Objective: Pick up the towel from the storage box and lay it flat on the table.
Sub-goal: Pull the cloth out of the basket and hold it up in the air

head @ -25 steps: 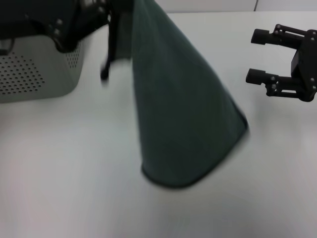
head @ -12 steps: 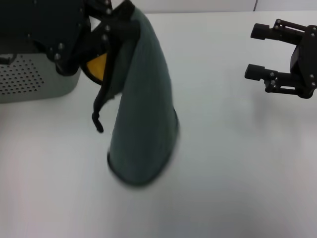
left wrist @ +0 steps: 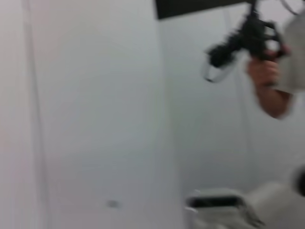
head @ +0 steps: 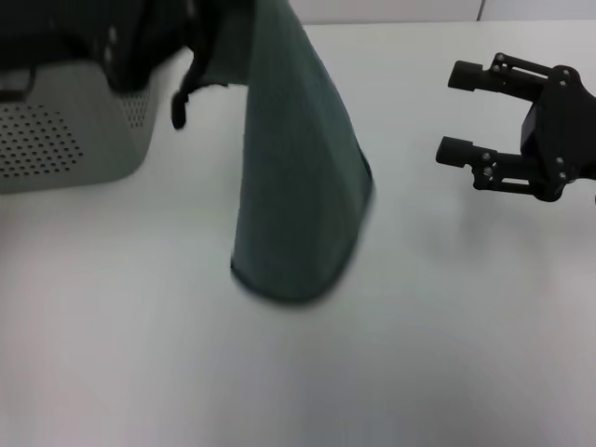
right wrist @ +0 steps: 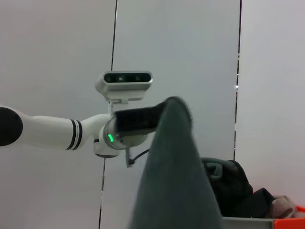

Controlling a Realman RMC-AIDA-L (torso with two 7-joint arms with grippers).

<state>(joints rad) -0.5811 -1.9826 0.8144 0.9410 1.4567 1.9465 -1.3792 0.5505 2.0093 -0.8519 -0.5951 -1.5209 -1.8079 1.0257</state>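
Note:
The dark green towel (head: 293, 177) hangs as a long cone from my left gripper (head: 219, 23) at the top of the head view, and its lower hem hangs above the white table (head: 419, 335). The left gripper is shut on the towel's top edge, right of the grey perforated storage box (head: 56, 140). The right wrist view shows the towel (right wrist: 171, 181) draped from the left gripper (right wrist: 159, 117). My right gripper (head: 451, 112) hovers open and empty to the right of the towel, apart from it.
A black strap or cable (head: 182, 98) dangles from the left arm beside the box. The left wrist view shows a pale wall and a person's hand (left wrist: 264, 78) holding a black device.
The left gripper rose a little; the hanging hem swung. The yellow reverse no longer shows. The right gripper shifted a little left.

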